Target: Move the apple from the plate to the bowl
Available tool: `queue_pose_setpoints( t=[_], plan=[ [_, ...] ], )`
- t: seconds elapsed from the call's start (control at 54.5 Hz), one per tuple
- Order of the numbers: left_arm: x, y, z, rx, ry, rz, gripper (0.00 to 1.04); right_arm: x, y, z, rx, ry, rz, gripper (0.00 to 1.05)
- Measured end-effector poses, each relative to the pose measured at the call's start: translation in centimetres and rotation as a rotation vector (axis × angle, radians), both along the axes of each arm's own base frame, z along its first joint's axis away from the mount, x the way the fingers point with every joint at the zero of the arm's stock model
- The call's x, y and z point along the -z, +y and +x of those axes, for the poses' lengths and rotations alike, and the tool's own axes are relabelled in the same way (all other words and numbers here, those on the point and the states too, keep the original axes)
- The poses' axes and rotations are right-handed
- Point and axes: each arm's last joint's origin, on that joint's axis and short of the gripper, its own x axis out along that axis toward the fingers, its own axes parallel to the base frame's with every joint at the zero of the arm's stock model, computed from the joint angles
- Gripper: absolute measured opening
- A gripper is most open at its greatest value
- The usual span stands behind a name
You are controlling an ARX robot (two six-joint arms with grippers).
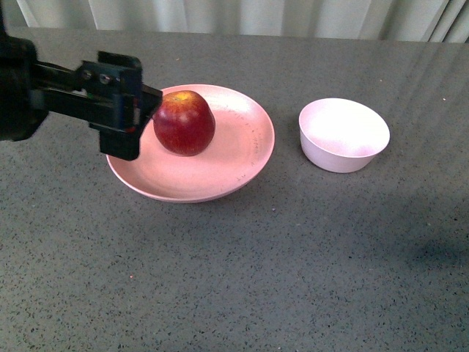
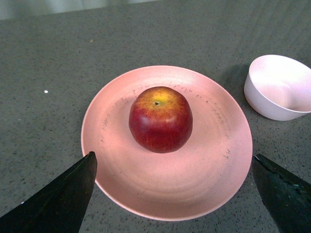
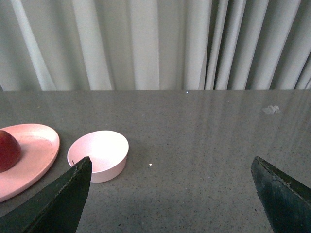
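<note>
The dark-red apple [image 1: 184, 123] rests in the middle of the salmon-pink plate [image 1: 242, 172], its yellow stem patch facing up. To its right stands the small pale bowl [image 1: 344, 136], with nothing in it. My left gripper [image 1: 143, 121] hovers open at the plate's left side, close to the apple. In the left wrist view the apple [image 2: 160, 119] sits on the plate [image 2: 194, 184] ahead of the open left gripper [image 2: 174, 156], and the bowl [image 2: 279, 87] is off to one side. My right gripper [image 3: 171, 160] is open and holds nothing; the bowl [image 3: 99, 155], plate [image 3: 34, 150] and apple [image 3: 8, 150] show beyond one finger.
Everything stands on a grey speckled table [image 1: 234, 279]. Pale curtains [image 3: 155, 43] hang behind its far edge. A small white scrap [image 3: 270, 109] lies far back on the table. The right arm is outside the front view.
</note>
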Motion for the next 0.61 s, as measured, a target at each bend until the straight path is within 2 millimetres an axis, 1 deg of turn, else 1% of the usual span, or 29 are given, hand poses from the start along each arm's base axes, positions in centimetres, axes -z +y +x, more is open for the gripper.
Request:
queue_pose_setpoints(
  t=[0.11, 0.257, 0.605],
  plan=[
    [1.1, -1.3, 2.0, 0.014, 0.024, 0.024, 0.96, 0.0, 0.0, 0.0, 0.0, 0.0, 0.0, 0.96],
    [1.6, -2.5, 4.5, 0.01, 0.029, 0.045, 0.96, 0.0, 0.0, 0.0, 0.0, 0.0, 0.0, 0.96],
    [2.8, -3.9, 7.2, -0.007, 0.059, 0.072, 0.96, 0.0, 0.0, 0.0, 0.0, 0.0, 0.0, 0.96]
  ],
)
